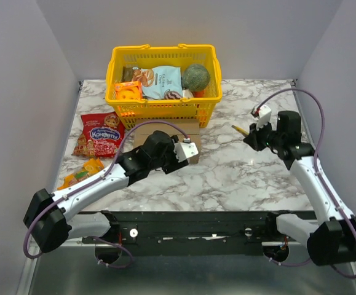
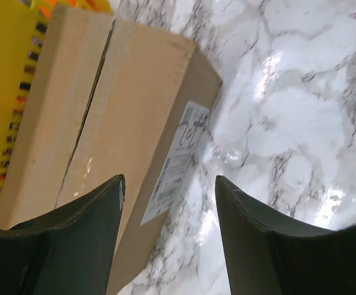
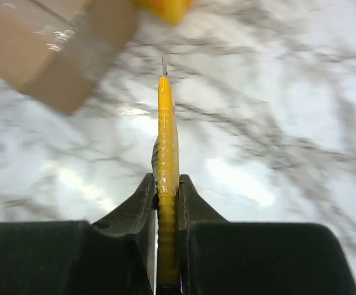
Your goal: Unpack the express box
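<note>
Left gripper point(image 2: 168, 184), jaws apart and holding nothing, hovered at the label-bearing end of the express box point(image 2: 122, 104). This box lay closed on the marble table point(image 2: 300, 123), just beside the yellow basket point(image 1: 113, 74). Farther right and well apart from the box, the right gripper point(image 3: 166, 181) was clamped on a yellow utility knife point(image 3: 166, 123), its tip aimed leftward above the table.
</note>
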Robot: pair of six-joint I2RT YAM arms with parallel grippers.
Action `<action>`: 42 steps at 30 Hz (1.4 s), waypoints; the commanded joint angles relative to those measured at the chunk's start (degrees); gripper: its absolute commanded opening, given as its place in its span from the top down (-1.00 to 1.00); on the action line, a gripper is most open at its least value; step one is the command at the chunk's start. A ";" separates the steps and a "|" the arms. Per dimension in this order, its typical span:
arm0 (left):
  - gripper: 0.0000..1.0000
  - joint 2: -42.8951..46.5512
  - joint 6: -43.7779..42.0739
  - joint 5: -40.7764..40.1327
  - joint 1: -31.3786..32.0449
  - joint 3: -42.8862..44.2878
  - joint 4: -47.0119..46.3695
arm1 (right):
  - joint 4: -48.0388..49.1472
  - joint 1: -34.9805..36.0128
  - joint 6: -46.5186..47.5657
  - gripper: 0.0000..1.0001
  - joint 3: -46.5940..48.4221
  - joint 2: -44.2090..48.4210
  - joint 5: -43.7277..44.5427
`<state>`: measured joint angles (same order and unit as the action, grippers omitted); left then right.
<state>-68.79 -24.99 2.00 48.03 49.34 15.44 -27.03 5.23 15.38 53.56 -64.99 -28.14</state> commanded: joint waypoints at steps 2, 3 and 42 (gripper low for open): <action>-0.41 3.75 2.05 -1.30 -5.13 1.11 10.48 | 22.87 -0.14 23.97 0.90 -18.17 9.42 26.63; -0.41 4.28 2.23 -1.30 -6.71 0.93 10.49 | 26.46 -0.14 26.26 0.89 -20.49 10.40 27.78; 0.26 5.34 12.52 -6.22 -36.43 -5.74 1.97 | 10.32 14.70 11.26 0.54 12.97 -27.99 8.45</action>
<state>-62.57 -12.40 -0.75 11.99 47.79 24.64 -21.41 16.91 26.52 63.72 -88.62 -25.71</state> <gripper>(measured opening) 0.375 0.251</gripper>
